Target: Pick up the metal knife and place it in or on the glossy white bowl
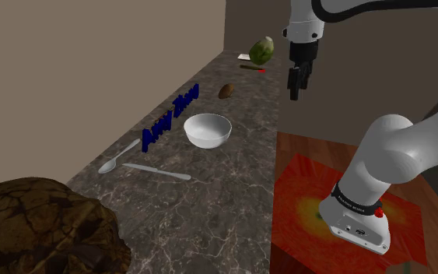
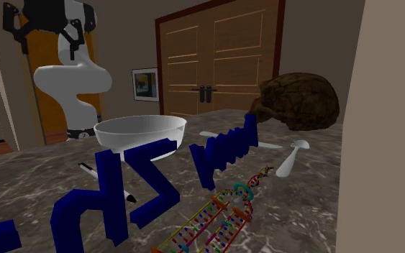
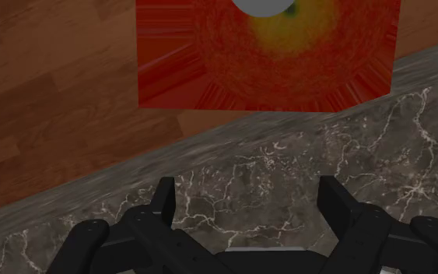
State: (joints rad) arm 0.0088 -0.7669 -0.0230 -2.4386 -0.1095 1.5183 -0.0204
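Note:
A slim silvery knife [image 1: 156,171] lies flat on the dark marble counter [image 1: 233,194], in front of the white bowl [image 1: 207,129] in the shoulder view. In the second exterior view the knife [image 2: 269,144] lies behind the blue letters, to the right of the bowl [image 2: 140,131]. My gripper [image 1: 296,82] hangs high above the counter's far right edge, well away from both knife and bowl. In the wrist view my gripper [image 3: 248,198] is open, its fingers [image 3: 163,195] wide apart with nothing between them, over the counter's edge.
A spoon [image 1: 120,156] lies beside the knife. Blue block letters [image 1: 170,115] stand along the wall behind the bowl. A brown lump [image 1: 46,230] sits at the near end; a small brown object [image 1: 227,91] and a green one [image 1: 261,50] sit farther off. The red mat lies on the floor below the counter.

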